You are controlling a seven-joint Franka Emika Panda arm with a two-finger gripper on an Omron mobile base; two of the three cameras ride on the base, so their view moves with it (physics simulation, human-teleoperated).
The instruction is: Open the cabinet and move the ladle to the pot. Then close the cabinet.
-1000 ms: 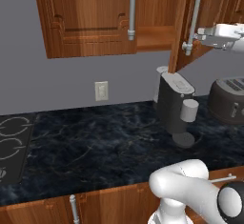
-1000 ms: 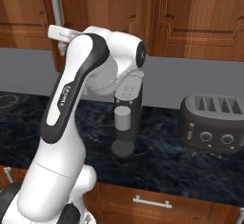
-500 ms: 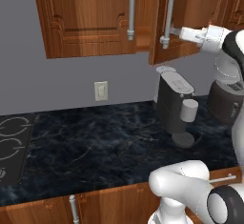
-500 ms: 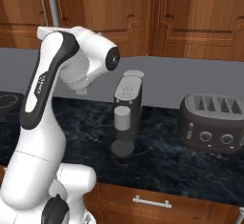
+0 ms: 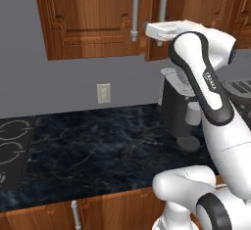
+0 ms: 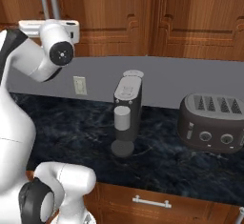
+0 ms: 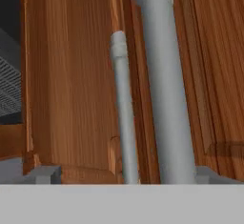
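Cabinet [image 5: 93, 18]: reddish-brown raised-panel doors, vertical silver bar handles [image 7: 164, 85]. Right door now nearly shut, was swung open earlier. End effector [image 5: 153, 30] at handle; jaw state unclear.

Kitchen, wooden wall cabinet [image 5: 93, 18], dark marble counter [image 5: 98, 150], toaster [image 6: 212, 123], stovetop [image 5: 12, 150]

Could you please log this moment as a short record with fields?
cabinet: doors look shut or nearly so
handles: two silver bars, side by side
gripper: at the handles, the nearer bar rising between its fingertips; grip unclear
coffee machine: on counter, below the cabinet
toaster: on counter, to the coffee machine's right
outlet: on wall
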